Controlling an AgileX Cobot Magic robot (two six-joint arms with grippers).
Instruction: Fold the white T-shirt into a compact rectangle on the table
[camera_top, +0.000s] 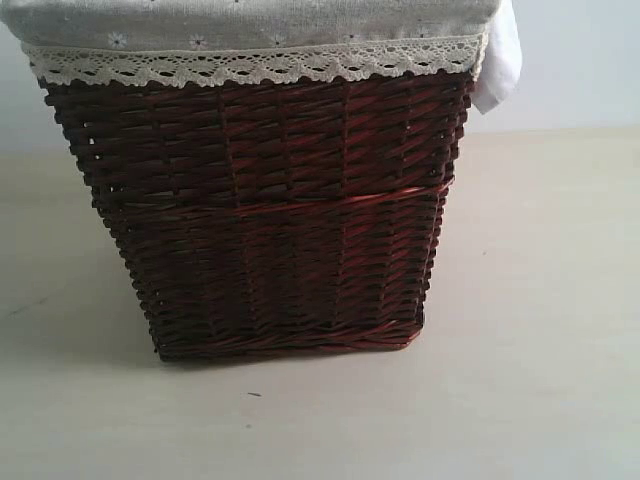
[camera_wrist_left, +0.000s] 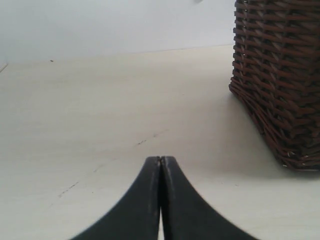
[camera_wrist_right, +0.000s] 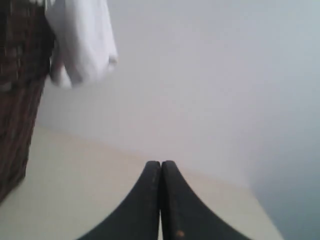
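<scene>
A fold of the white T-shirt (camera_top: 500, 55) hangs over the top right rim of a dark brown wicker basket (camera_top: 270, 210); the rest of it is hidden inside. The right wrist view shows the same white cloth (camera_wrist_right: 80, 40) drooping down the basket's side. The pale cream table (camera_top: 530, 330) stretches all around. My left gripper (camera_wrist_left: 160, 159) is shut with nothing in it, well above the table and off to the side of the basket. My right gripper (camera_wrist_right: 160, 163) is also shut and empty, below and apart from the hanging cloth. Neither gripper appears in the exterior view.
The basket carries a floral liner with a lace trim (camera_top: 250, 65) folded over its rim. It fills the middle of the exterior view. A pale wall (camera_wrist_right: 215, 75) stands behind the table. Faint dark scuffs (camera_wrist_left: 145, 140) mark the table ahead of the left gripper.
</scene>
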